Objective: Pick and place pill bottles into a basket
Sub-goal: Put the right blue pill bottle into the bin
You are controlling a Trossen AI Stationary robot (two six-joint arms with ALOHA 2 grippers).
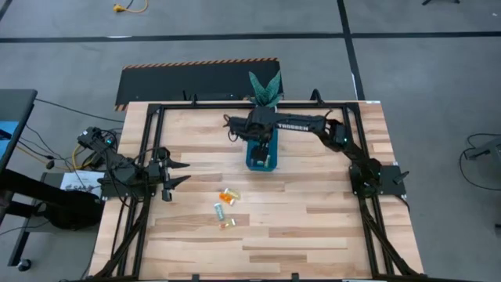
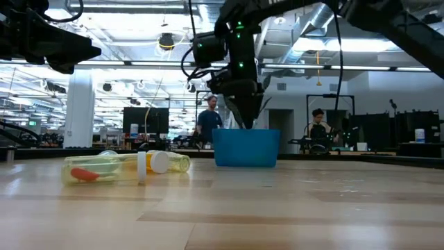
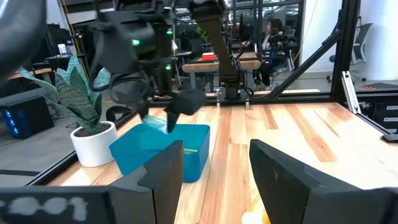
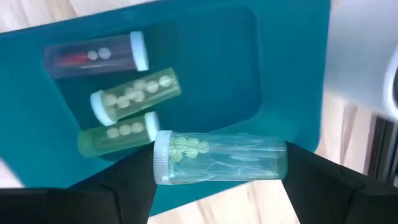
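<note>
Right wrist view: right jaws (image 4: 217,186) grip green bottle (image 4: 221,157) over basket (image 4: 286,74); left jaws (image 3: 214,174) parted.

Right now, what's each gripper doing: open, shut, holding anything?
Left gripper: open, empty, waiting at the table's left side.
Right gripper: over the basket, shut on a clear green pill bottle.

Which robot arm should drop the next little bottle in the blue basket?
The right one. Its tool already holds a clear green bottle right over the basket. The left tool waits open and empty off to the side.
</note>
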